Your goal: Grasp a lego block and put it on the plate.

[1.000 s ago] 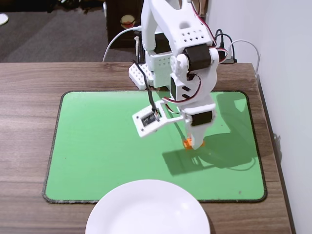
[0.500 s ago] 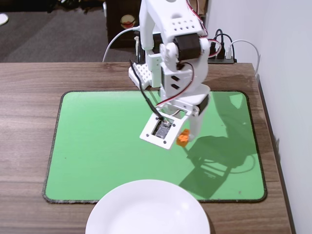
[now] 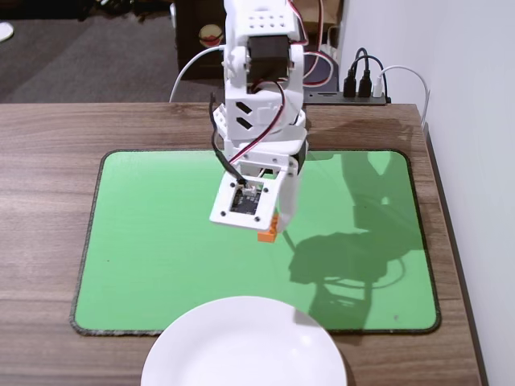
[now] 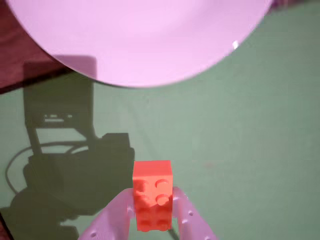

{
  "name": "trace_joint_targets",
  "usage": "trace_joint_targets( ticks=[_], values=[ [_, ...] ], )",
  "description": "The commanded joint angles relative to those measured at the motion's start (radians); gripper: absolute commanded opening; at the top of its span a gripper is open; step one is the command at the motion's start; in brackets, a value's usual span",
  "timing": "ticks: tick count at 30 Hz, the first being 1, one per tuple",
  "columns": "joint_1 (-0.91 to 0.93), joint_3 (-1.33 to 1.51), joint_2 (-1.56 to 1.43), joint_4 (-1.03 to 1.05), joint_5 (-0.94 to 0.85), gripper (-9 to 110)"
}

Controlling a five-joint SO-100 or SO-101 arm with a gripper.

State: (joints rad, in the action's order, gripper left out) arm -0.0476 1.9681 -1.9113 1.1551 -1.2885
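The orange lego block (image 4: 152,192) sits between my gripper's two white fingers in the wrist view, its studs facing the camera. My gripper (image 4: 152,200) is shut on it and holds it above the green mat. In the fixed view only the block's corner (image 3: 269,232) shows under the white arm, and my gripper (image 3: 272,225) hangs over the mat's middle. The white plate (image 3: 241,346) lies at the front edge, half on the mat, in front of the gripper. It fills the top of the wrist view (image 4: 140,40).
A green mat (image 3: 161,241) covers the wooden table (image 3: 48,161). Cables and a power strip (image 3: 354,92) lie at the back right. A white wall stands along the right side. The arm's shadow falls on the mat's right half.
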Motion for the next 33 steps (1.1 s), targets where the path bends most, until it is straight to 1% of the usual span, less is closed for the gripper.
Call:
trace_joint_targets(
  ticks=[1,7,16,24,33],
  values=[
    [0.040,-0.064,-0.044,-0.043,-0.044,3],
    [0.098,-0.112,-0.006,-0.147,-0.075,3],
    [0.149,-0.270,0.149,-0.295,-0.077,3],
    [0.127,-0.448,0.328,-0.276,-0.084,3],
    [0.097,-0.563,0.538,-0.273,-0.075,3]
  ],
)
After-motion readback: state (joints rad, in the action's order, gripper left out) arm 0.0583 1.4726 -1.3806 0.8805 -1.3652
